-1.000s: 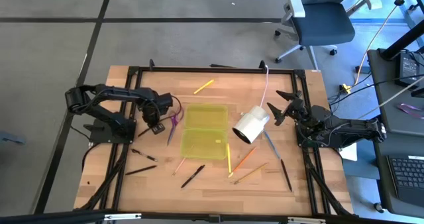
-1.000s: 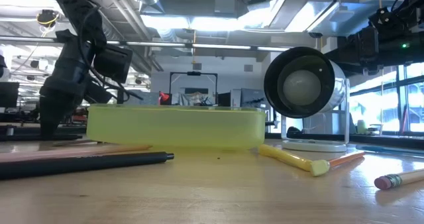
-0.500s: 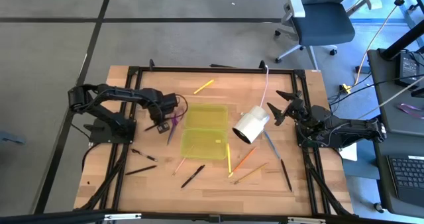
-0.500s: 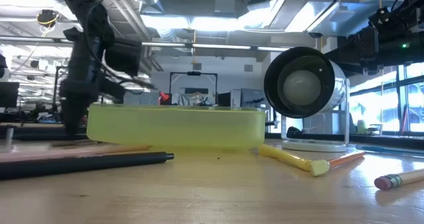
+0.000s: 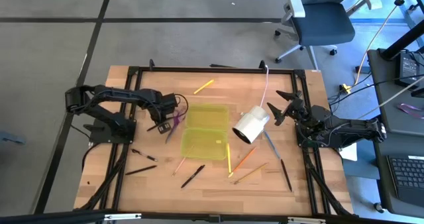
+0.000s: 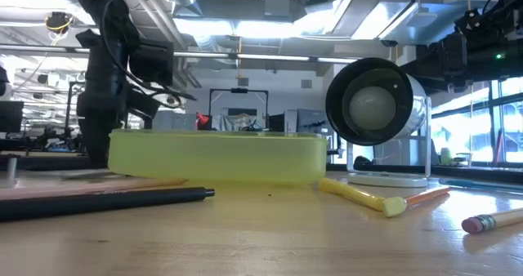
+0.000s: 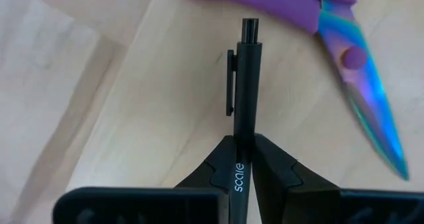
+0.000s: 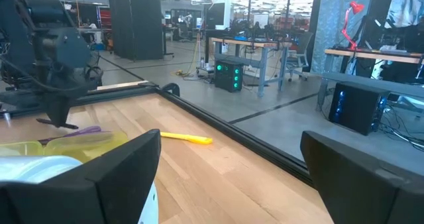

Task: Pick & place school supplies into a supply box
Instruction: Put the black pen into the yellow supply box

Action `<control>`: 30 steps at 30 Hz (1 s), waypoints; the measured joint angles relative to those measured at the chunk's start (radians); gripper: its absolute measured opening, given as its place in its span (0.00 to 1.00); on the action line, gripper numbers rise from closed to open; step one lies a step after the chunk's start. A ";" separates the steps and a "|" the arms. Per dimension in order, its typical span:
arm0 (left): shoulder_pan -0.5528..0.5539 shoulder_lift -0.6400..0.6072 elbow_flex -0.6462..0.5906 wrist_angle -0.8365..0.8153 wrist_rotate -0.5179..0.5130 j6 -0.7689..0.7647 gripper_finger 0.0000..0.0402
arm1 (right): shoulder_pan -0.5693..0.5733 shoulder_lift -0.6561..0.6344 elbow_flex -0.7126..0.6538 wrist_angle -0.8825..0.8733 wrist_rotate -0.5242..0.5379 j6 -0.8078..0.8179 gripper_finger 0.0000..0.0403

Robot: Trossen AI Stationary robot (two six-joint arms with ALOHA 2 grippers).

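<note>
1. While the left claw (image 7: 242, 159) pinches a black pen (image 7: 242, 98) beside the purple scissors (image 5: 173, 122), the supply box (image 5: 204, 132) sits just right.
2. Lifting clear, probably without snagging the scissors, suits best.
3. Right claw (image 5: 279, 109) waits wide, near the counter's (image 5: 218, 181) edge.

high: top-down, whole table (image 5: 218, 177) | low: tabletop level | wrists: close, fwd | shared: box (image 5: 205, 131)

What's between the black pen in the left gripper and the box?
Only the purple scissors lie beside the box's left edge, under the path of the pen held by the left gripper. Lifted over, nothing visible blocks it.
</note>
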 joint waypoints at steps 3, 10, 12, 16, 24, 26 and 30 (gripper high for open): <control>0.000 -0.044 0.000 -0.002 0.002 -0.020 0.06 | 0.000 0.000 0.000 0.000 0.000 0.000 0.90; -0.008 -0.175 0.042 0.043 0.011 -0.061 0.06 | 0.000 0.000 0.000 0.000 0.000 0.000 0.90; -0.020 -0.196 0.077 0.107 0.018 -0.055 0.06 | 0.000 0.000 0.000 0.000 0.000 0.000 0.90; -0.065 -0.194 0.168 0.264 0.072 0.010 0.06 | 0.000 0.000 0.000 0.000 0.000 0.000 0.90; -0.198 -0.006 0.394 0.246 0.084 0.116 0.06 | 0.000 0.000 0.000 0.000 0.000 0.002 0.90; -0.223 0.061 0.443 0.201 0.085 0.135 0.06 | 0.000 0.000 0.000 0.000 0.000 0.002 0.90; -0.259 0.183 0.528 0.119 0.085 0.171 0.06 | 0.000 0.000 0.000 0.000 0.000 0.003 0.90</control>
